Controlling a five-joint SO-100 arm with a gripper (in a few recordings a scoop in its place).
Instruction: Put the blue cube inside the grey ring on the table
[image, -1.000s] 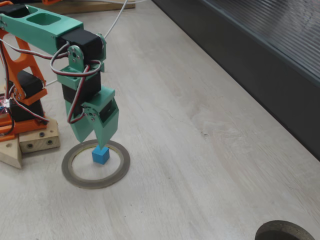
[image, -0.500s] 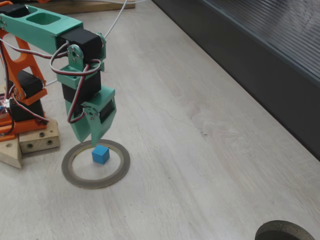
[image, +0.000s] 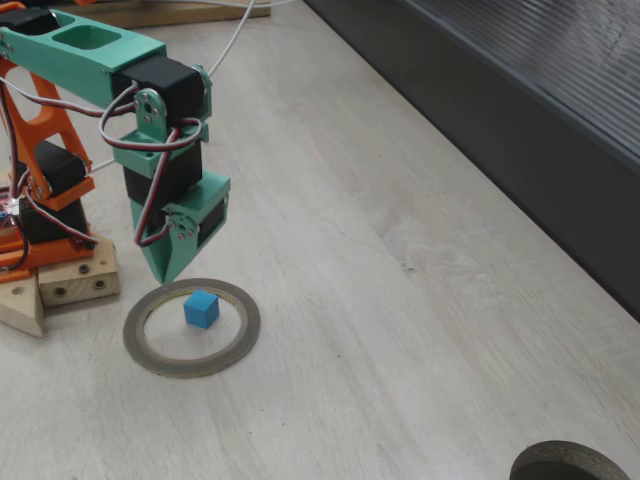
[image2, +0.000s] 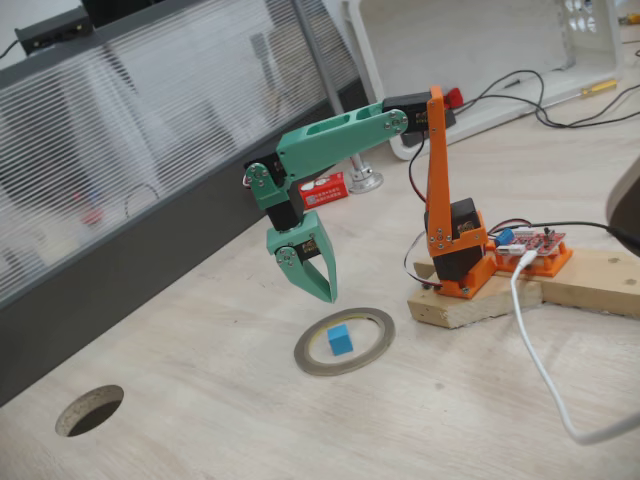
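Resting flat-faced blue cube (image: 201, 309) within thin grey ring (image: 243, 336).

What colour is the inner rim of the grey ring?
Pale yellowish, on the grey ring; clearest in a fixed view.

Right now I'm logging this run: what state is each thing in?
blue cube: flat on the table, inside the ring, free of the gripper.
grey ring: flat on the table, encircling the cube without touching it.
gripper: above the ring's far edge, holding nothing; looks shut in a fixed view.
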